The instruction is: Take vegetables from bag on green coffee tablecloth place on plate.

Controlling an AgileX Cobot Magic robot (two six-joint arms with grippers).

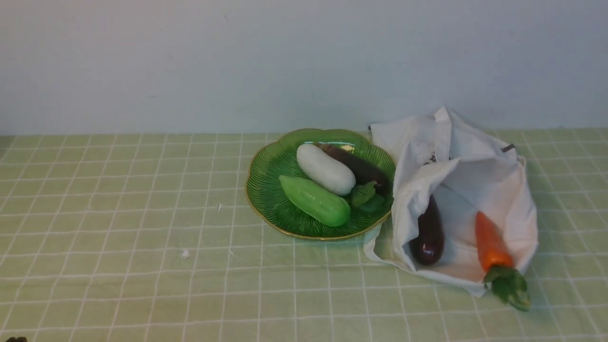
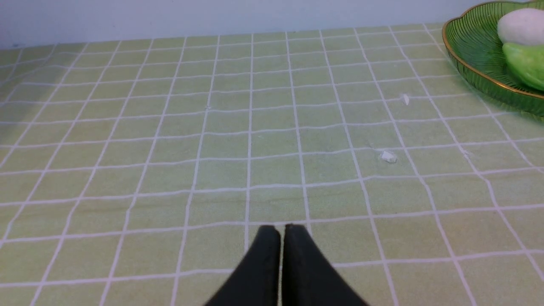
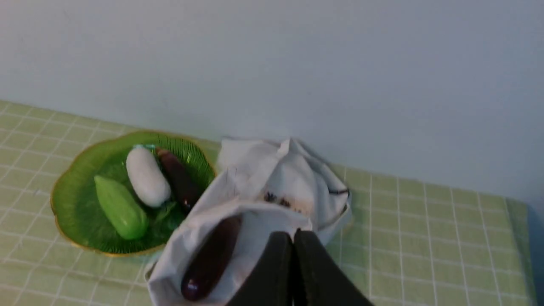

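All I get behind the work area is one plain wall (image 1: 190,61), pale blue-grey and matte, filling the upper part of the front view. I can make out a tiny dark speck (image 1: 225,18) high on it. The wall meets the counter (image 1: 95,285) in a straight line across the whole width, with a slightly dimmer band just above the join. The light is soft and even, and shadows are weak. Through the right wrist camera I see the counter's side edge, with a dim bluish strip (image 3: 536,255) beyond it.
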